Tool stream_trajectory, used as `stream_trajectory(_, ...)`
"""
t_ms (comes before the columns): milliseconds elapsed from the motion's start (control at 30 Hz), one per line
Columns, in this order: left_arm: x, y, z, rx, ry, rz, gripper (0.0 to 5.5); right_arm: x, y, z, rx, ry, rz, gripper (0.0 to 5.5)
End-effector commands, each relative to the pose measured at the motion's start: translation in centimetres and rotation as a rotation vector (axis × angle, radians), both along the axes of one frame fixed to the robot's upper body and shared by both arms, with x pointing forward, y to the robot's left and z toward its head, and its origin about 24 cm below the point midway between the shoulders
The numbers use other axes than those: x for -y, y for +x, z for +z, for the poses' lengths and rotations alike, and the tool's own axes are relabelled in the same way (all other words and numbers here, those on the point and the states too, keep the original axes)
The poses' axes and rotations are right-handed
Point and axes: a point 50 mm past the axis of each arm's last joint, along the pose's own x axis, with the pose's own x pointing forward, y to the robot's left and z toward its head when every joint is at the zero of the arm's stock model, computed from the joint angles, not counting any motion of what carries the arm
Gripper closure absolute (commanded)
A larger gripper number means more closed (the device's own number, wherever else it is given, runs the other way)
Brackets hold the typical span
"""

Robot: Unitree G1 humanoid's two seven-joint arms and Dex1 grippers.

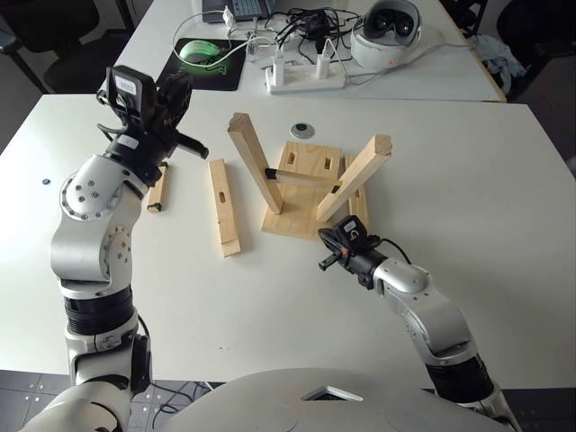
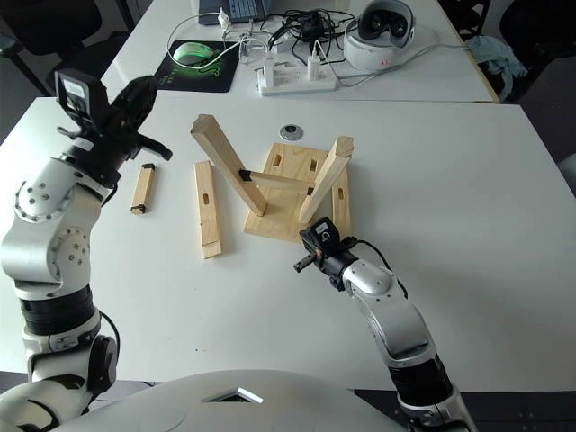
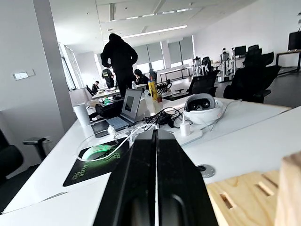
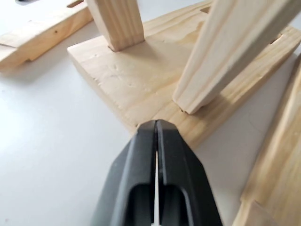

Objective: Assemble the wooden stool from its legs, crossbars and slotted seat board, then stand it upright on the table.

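Right hand (image 4: 155, 126) closed, empty, just short of seat board (image 4: 136, 82) edge; two tilted legs (image 1: 255, 162) slotted beyond. Left hand (image 3: 156, 136) closed, empty, raised over tabletop (image 1: 477, 189); short crossbar (image 1: 158, 188) near.

Table (image 1: 504, 225): white, with a round grey grommet (image 1: 303, 130) near its far edge.
Back table (image 1: 432, 85): white, just behind; carries a black mouse pad (image 1: 209, 65), power strip (image 1: 306, 81), tangled cables (image 1: 310, 22), white headset (image 1: 387, 31) and laptop (image 3: 123, 110).
Wall (image 3: 28, 94): white pillar with a small switch plate (image 3: 21, 75).
Ceiling: long light strips (image 3: 155, 32).
Chairs (image 3: 254, 80): black, at desks farther off.
Floor (image 1: 540, 90): dark.
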Motion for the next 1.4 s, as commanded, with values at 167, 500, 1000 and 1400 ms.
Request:
stream_trajectory(167,2.4,0.2,6.9,0.087,-0.266,-0.252,5.5,0.3,0.0,-1.3,-0.07,-0.051,-0.034,5.49)
stream_trajectory(500,4.7,1.7,8.1,0.028,-0.237,-0.361,5.5,-0.7,0.0,-1.8,-0.082,-0.044,-0.003,5.49)
stream_trajectory(1000,6.1,2.2,-3.8,-0.51,0.006,-0.376,5.5,-1.9,-0.2,-1.3,-0.079,-0.03,0.016,5.49)
stream_trajectory(1400,5.1,2.3,12.0,0.122,-0.153,-0.413,5.5,-1.8,-1.0,-2.0,-0.109,-0.045,0.004,5.49)
